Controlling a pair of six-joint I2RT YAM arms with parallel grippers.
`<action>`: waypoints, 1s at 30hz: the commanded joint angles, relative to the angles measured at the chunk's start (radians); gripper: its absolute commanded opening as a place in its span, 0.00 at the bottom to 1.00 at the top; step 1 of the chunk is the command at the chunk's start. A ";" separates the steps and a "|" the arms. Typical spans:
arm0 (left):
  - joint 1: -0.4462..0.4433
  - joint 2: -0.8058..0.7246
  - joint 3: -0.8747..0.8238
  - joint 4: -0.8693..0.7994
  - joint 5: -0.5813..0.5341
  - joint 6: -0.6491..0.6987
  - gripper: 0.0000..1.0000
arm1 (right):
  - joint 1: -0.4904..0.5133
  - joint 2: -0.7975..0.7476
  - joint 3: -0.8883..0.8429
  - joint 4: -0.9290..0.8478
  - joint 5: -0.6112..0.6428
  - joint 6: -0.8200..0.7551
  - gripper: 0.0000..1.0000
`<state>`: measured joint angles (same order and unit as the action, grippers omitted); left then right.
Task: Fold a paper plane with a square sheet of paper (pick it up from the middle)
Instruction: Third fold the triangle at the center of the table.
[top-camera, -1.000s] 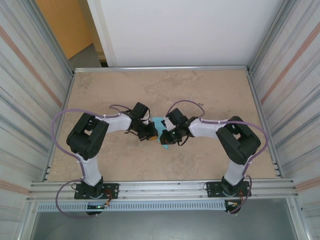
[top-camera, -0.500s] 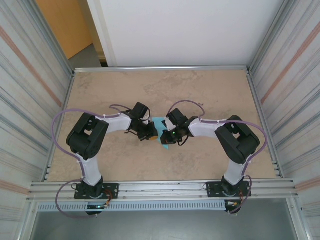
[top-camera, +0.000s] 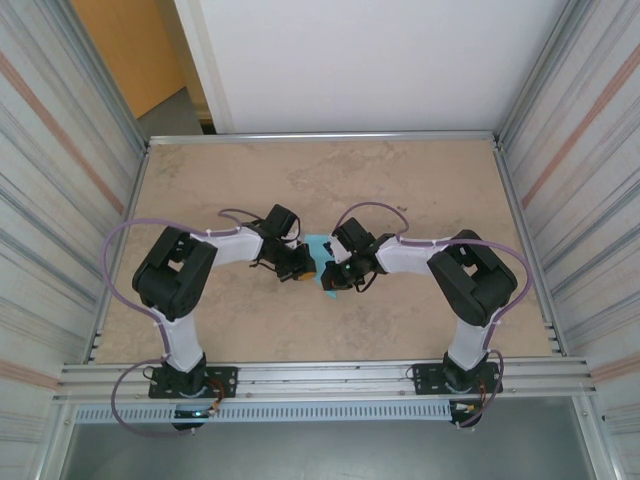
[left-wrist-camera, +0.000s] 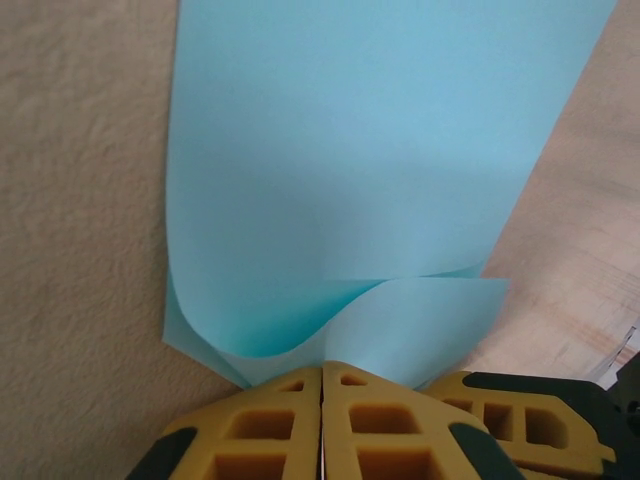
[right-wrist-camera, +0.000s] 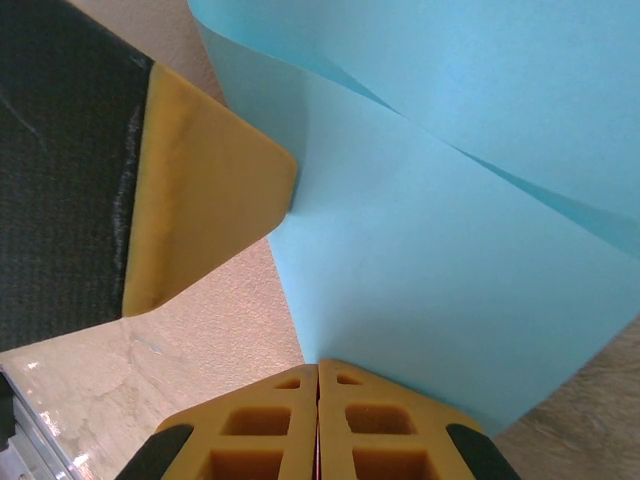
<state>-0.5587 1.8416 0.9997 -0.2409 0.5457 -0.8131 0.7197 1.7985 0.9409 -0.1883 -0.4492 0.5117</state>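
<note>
– Tabletop, beige and mottled, with ribbed metal walls on either side: what do you list on it?

– Item one, square sheet of paper: light blue, mid-table, between my two arms. Through the left wrist camera it lies flat further out and curls up at its near end, one layer rolled over another. I see no sharp crease yet.

– Item two?

– Left gripper: jaws pressed together. The curled near edge runs straight into their seam, so I read it as clamped on the paper. Item three, right gripper: jaws likewise together, pinching the sheet's edge from the opposite side. The two grippers sit just beside each other.

– Changes over the last second?

– Almost none. Both grippers stay closed, and the paper keeps its place and its curl. Only the right arm shifts a trace towards the centre.

– Meaning for the job?

– My judgement: an early fold is being held, not advanced. The rolled layer still needs flattening into a crease, and the plane is a long way off.
</note>
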 joint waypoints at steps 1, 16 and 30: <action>-0.005 -0.074 -0.010 0.013 0.005 0.002 0.09 | -0.005 0.015 0.019 -0.031 -0.015 -0.023 0.09; -0.022 -0.011 -0.007 0.009 -0.002 -0.014 0.10 | -0.007 0.010 0.022 -0.036 -0.019 -0.026 0.09; -0.018 0.005 -0.021 -0.054 -0.087 -0.019 0.08 | -0.008 -0.024 0.020 -0.057 -0.071 -0.041 0.12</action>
<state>-0.5781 1.8275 0.9882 -0.2520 0.4953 -0.8207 0.7177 1.7985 0.9409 -0.1989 -0.4961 0.5011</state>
